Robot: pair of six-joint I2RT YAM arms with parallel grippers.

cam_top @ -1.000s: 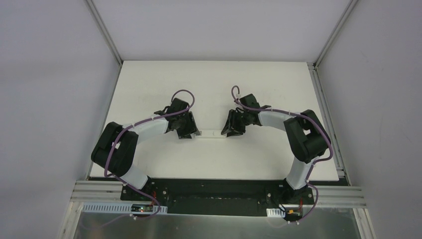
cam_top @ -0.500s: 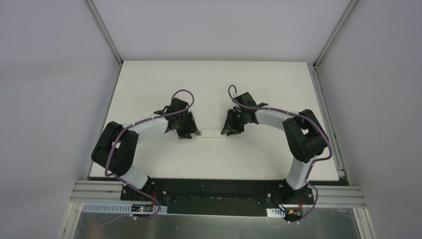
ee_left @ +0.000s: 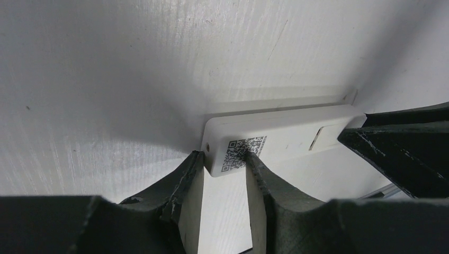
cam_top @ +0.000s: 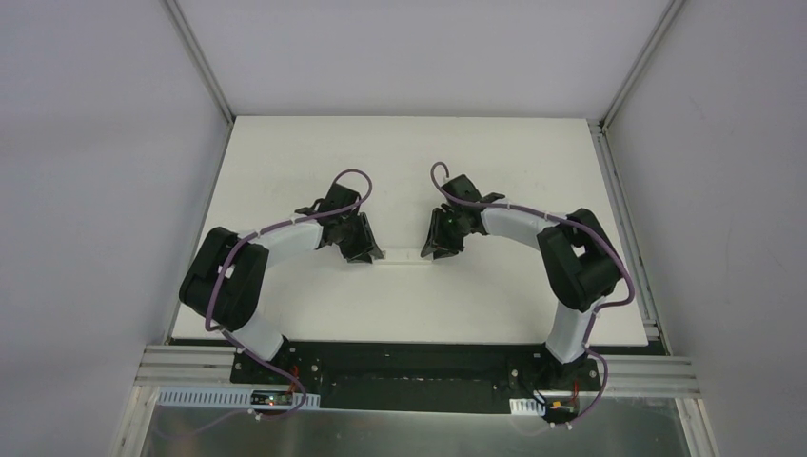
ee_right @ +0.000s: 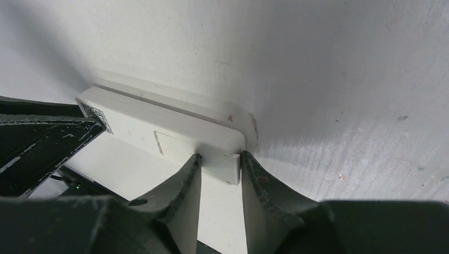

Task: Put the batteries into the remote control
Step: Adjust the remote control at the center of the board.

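The remote control [cam_top: 402, 255] is a slim white bar between both grippers at the table's middle, its back with the black-and-white code label [ee_left: 243, 152] facing the cameras. My left gripper [ee_left: 222, 159] is still closing on its left end, and its fingers [ee_left: 188, 180] are around the labelled end. My right gripper [ee_right: 218, 159] is shut on the remote's right end [ee_right: 222, 153]. The remote [ee_left: 286, 135] appears to lie on the table surface in both wrist views. The batteries are not visible in any view.
The white table [cam_top: 285, 162] is bounded by grey walls and metal rails [cam_top: 609, 162]. A black base strip [cam_top: 409, 367] runs along the near edge. The opposite gripper shows dark at the side of each wrist view [ee_left: 402, 143] [ee_right: 37, 137].
Both wrists have shifted slightly toward the far side, the right one a little leftward, while closing on the remote. The remote stays between them.
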